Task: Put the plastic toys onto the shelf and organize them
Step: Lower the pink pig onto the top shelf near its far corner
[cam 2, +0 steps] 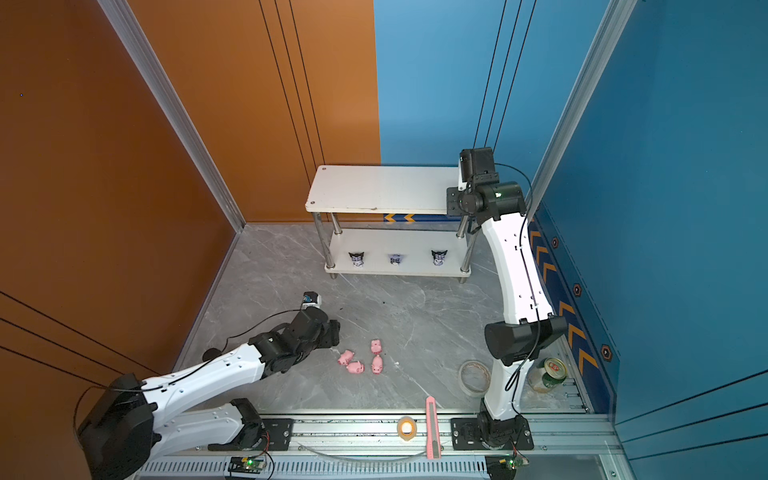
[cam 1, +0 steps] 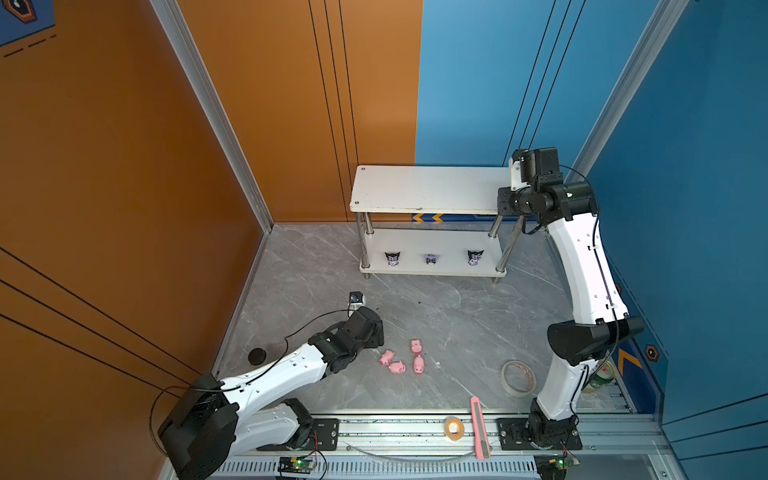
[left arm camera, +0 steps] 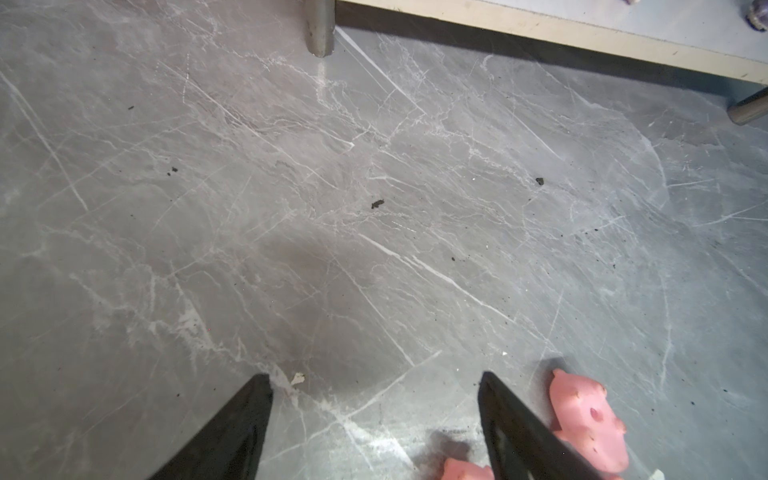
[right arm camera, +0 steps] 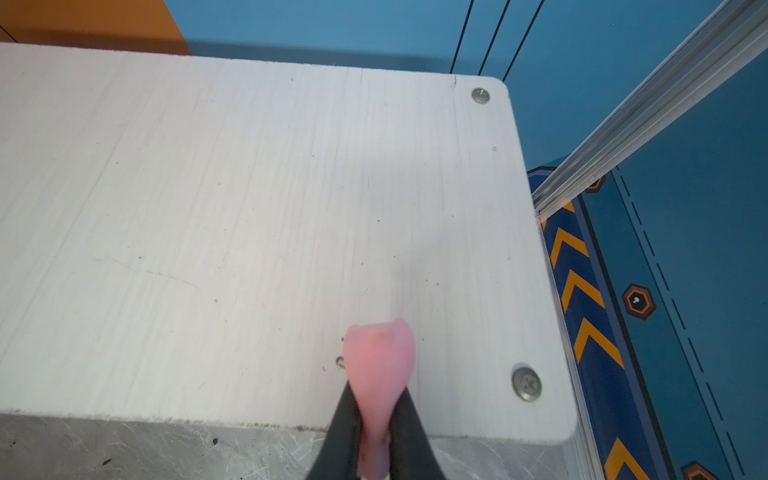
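Four loose pigs: small pink plastic pig figures (cam 1: 397, 367), clustered near centre on the grey marble-pattern tabletop (cam 1: 457, 316).
Fifth pig: pink plastic pig (right arm camera: 380, 357), clenched in the right gripper (right arm camera: 376, 390) over the shelf's top board, near-right corner.
Shelf: white two-tier rack with chrome legs (cam 1: 428, 189), far centre.
Figurines: three black-eared white-and-purple figurines (cam 1: 392, 258), in a row on the lower board.
Left gripper (left arm camera: 374, 376): spread wide, empty, just left of the loose pigs.

The shelf (cam 1: 428, 210) has open room along its top board (cam 2: 382, 191); only the right pincer (right arm camera: 378, 399), closed on a pig (right arm camera: 380, 353), occupies the right end. The lower board (cam 1: 415, 243) carries three figurines (cam 1: 431, 259) with gaps between them, and chrome legs (cam 1: 363, 245) stand at the corners. Open surface (cam 1: 457, 316) separates the shelf from four pigs (cam 1: 418, 365).
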### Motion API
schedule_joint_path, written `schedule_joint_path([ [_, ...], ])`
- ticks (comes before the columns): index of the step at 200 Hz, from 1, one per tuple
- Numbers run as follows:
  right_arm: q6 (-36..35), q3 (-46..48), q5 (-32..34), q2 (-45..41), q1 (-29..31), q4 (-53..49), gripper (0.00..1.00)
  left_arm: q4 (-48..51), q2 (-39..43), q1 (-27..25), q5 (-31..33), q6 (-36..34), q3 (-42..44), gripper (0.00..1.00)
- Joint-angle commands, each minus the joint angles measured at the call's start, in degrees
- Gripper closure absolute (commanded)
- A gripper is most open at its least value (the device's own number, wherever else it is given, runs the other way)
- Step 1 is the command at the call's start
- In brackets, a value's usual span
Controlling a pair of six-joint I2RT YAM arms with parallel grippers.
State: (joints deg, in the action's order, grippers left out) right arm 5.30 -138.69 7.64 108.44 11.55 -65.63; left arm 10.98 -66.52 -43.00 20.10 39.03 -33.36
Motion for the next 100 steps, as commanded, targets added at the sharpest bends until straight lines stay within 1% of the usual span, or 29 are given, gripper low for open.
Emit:
schedule_joint_path([
  [1,-1.0,-1.3,-1.0,1.3,-0.5,-1.5,0.86,0.8,-0.6,0.5,-0.2,0.1,-1.8,0.2],
  [14,-1.2,-1.3,-0.8,1.6,-0.5,-1.4,0.85,0.7,-0.7,0.5,-0.1,0.2,-1.5,0.2],
  [27,-1.3,-1.3,-0.8,1.9,-0.8,-1.3,0.82,0.7,-0.8,0.5,0.0,0.2,-1.5,0.2],
  [68,-0.7,-1.1,-1.6,2.4,-1.2,-1.3,0.66,0.7,-1.4,0.5,0.0,0.5,-1.6,0.2],
  [100,-0.1,-0.9,-2.0,2.7,-1.4,-1.2,0.62,0.4,-1.9,0.5,-0.2,0.7,-1.8,0.2],
])
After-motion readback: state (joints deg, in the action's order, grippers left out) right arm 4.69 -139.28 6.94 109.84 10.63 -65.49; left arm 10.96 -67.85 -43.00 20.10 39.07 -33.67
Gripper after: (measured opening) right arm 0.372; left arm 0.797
